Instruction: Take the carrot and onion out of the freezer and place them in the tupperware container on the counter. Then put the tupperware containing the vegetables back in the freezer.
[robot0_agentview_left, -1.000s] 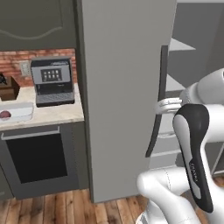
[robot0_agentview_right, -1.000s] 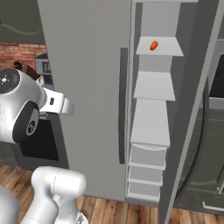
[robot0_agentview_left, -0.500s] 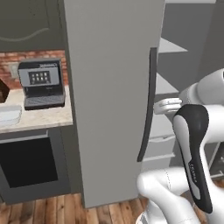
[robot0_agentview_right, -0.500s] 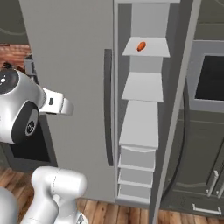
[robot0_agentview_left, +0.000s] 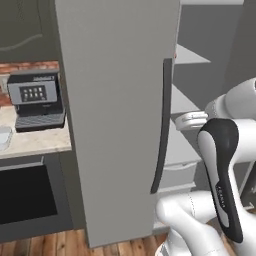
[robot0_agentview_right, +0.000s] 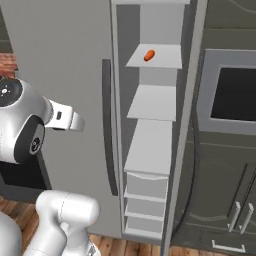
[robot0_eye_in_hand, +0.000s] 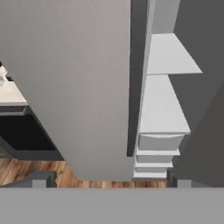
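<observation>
Since the earlier frames the whole scene has slid sideways, so the base has driven and the cameras went with it; the open freezer now sits more centrally.

Left base view: the flat grey door beside the open freezer is closed, its dark curved handle (robot0_agentview_left: 161, 125) in front of pale shelves. To the left, the bench (robot0_agentview_left: 35, 142) carries a coffee machine (robot0_agentview_left: 37, 100), and a pale shape at the bench's left edge may be the tupperware container. The white arm is folded up close to the base at lower right.

Right base view: the carrot (robot0_agentview_right: 149, 55) lies on the top shelf (robot0_agentview_right: 160, 57), near its left edge. The onion cannot be made out. The arm's elbow is raised, with the forearm pointing towards the door.

Hand view: the tool (robot0_eye_in_hand: 109, 179) is released, jaws spread wide and empty, aimed down at the door edge and lower drawers. Likely risks: a reach from here could clip the door or handle, and the carrot sits high, so a poor approach could knock it off the shelf.
</observation>
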